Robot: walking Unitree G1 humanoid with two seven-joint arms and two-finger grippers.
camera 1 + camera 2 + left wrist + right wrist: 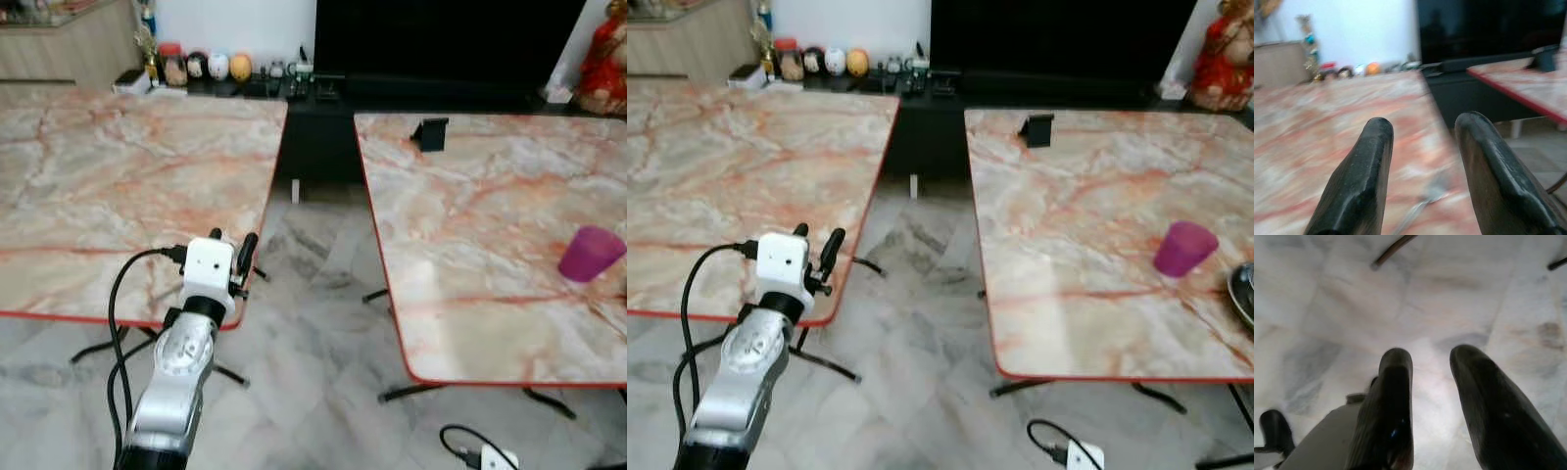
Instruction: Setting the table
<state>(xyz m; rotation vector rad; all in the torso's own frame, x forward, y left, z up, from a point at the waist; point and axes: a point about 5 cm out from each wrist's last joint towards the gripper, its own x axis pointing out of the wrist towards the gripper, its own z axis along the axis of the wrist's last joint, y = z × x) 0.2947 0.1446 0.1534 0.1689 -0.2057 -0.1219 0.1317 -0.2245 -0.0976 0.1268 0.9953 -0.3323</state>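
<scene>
L gripper (233, 245) raised over near right corner of left table (118, 176), fingers apart, nothing betw them. R gripper (1432, 382) hangs low over floor (313, 323), fingers apart, empty. Purple cup (591, 254) stands on right table (470, 225), left of a plate.

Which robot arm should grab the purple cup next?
Probably the right. The cup stands on the right-hand table, on the robot's right side. The left gripper is raised, open, over the other table's corner. The right gripper hangs open over the floor, nearer the cup's table.
</scene>
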